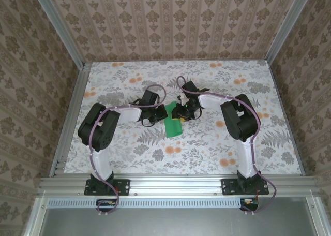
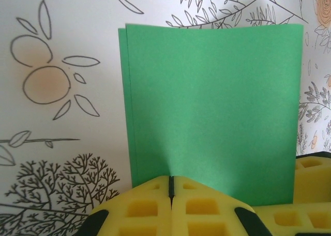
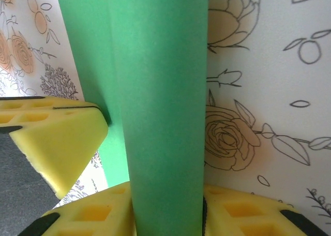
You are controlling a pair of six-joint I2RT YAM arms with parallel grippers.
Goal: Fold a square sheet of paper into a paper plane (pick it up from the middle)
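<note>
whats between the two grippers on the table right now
The folded green paper sits between the left gripper and the right gripper. The top view shows this best.

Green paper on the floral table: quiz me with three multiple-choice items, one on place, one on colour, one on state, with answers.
1. Where is the thin bright green sheet of paper? A) mid-table, between both arms' tips B) far left corner C) on the metal frame
2. What colour are the left pincer's finger pads? A) red B) yellow C) blue
3. The left pincer is: A) wide open B) shut on the paper's edge C) shut on nothing
Answers: A, it sits between the arm tips; B, the pads are yellow; C, they meet with nothing pinched between.
</note>
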